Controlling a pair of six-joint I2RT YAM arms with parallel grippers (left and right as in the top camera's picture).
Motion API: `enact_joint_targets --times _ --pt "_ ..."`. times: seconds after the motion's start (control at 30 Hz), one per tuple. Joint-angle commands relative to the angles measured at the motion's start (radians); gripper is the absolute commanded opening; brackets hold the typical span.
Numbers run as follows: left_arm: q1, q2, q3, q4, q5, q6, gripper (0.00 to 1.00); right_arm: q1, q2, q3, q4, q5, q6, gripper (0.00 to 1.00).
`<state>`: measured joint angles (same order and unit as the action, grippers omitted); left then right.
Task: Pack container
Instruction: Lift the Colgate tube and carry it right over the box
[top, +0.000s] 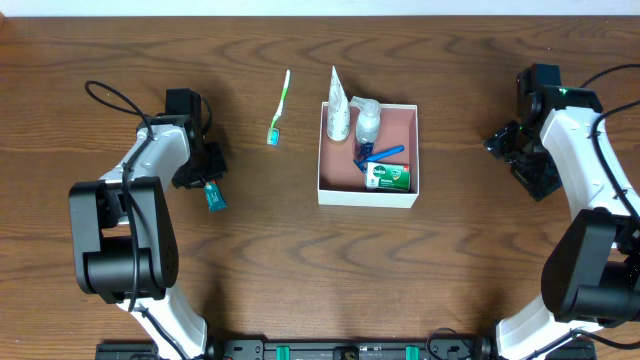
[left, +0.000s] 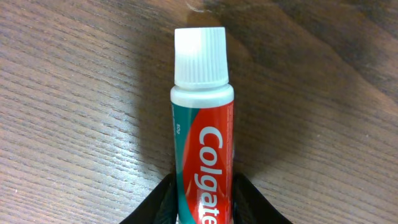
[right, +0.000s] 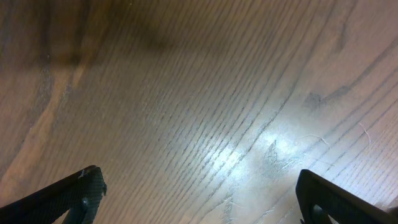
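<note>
**Tabletop** (top: 300, 280): the wood surface that carried everything I worked with.

**Container** (top: 366, 199), right of centre in the overhead view: it stood open side up between the two arms, so I could lower items in from above. It held a white tube (top: 337, 105), a clear bottle (top: 368, 122), a blue-handled item (top: 380, 154) and a green-and-white packet (top: 388, 178).

**Right pincer** (right: 199, 183), at the right edge of the overhead view: its fingers were spread wide over bare wood and held nothing. I judged it parked there to leave the box approach free.

**Left pincer** (left: 204, 205), at the left: its fingers pressed both flanks of the toothpaste tube (left: 202, 143), grasping it below the cap so it would lift lengthwise.

**Toothbrush** (top: 280, 108), upper left of the container: it lay loose and unpacked, probably a later pick.
</note>
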<state>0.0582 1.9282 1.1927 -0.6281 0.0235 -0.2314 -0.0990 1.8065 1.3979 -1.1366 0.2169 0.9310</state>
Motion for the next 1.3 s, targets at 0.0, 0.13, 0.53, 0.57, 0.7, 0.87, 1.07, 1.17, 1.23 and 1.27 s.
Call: enact_joint_targets --times 0.0,0.13,0.53,0.57,0.7,0.87,1.07,1.17,1.23,1.27 --pt "0.005 0.012 -0.009 -0.002 -0.005 0.003 0.28 -0.006 0.008 0.007 0.000 0.011 -0.004 0.99" --pt "0.005 0.000 -0.002 -0.003 -0.005 0.003 0.25 -0.006 0.008 0.007 0.000 0.011 -0.004 0.99" --pt "0.002 -0.101 0.020 -0.051 -0.004 0.011 0.25 -0.006 0.008 0.007 0.000 0.011 -0.004 0.99" --pt "0.002 -0.122 0.026 -0.060 -0.004 0.011 0.24 -0.006 0.008 0.007 0.000 0.011 -0.004 0.99" --pt "0.001 -0.224 0.033 -0.079 -0.003 0.010 0.25 -0.006 0.008 0.007 0.000 0.011 -0.004 0.99" --pt "-0.020 -0.397 0.033 -0.081 0.113 0.011 0.25 -0.006 0.008 0.007 0.000 0.011 -0.004 0.99" --pt "-0.130 -0.594 0.033 -0.066 0.130 0.010 0.25 -0.006 0.008 0.007 0.000 0.011 -0.004 0.99" --pt "-0.220 -0.665 0.033 -0.041 0.130 0.010 0.25 -0.006 0.008 0.007 0.000 0.011 -0.004 0.99" --pt "-0.288 -0.698 0.033 -0.017 0.130 0.010 0.25 -0.006 0.008 0.007 0.000 0.011 -0.004 0.99" --pt "-0.329 -0.713 0.033 0.001 0.130 0.010 0.25 -0.006 0.008 0.007 0.000 0.011 -0.004 0.99"
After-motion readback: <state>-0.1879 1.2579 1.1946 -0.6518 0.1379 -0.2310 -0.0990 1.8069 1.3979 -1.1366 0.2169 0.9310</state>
